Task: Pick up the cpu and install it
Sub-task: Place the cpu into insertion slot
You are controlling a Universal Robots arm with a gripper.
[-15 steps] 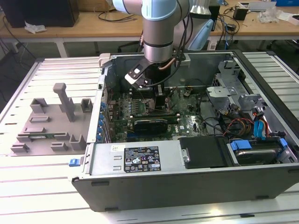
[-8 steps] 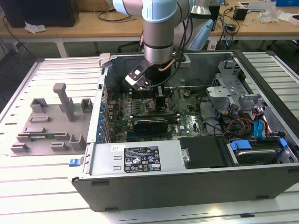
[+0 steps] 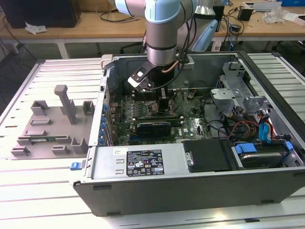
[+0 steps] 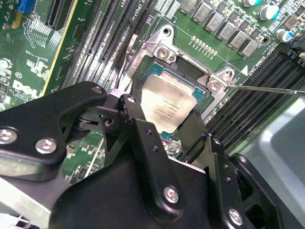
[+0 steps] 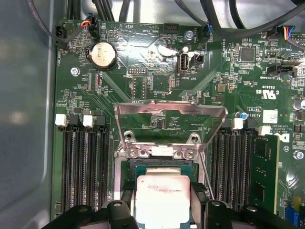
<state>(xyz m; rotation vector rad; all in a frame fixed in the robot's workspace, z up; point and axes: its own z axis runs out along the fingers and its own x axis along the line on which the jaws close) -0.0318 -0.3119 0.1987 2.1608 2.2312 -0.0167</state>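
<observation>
The gripper is closed on the cpu. Its fingers pinch two opposite edges, so the silver lid faces up and the chip is held level with the board. The cpu is directly over the open socket; whether it is fully seated cannot be told. The load plate stands hinged upward and the retention lever is swung aside, judged to leave the socket accessible from above. Memory slots flank the socket on both sides. The motherboard lies inside the opened computer case, along with cables. A grey fixture rests outside the case, toward the exterior view's left.
</observation>
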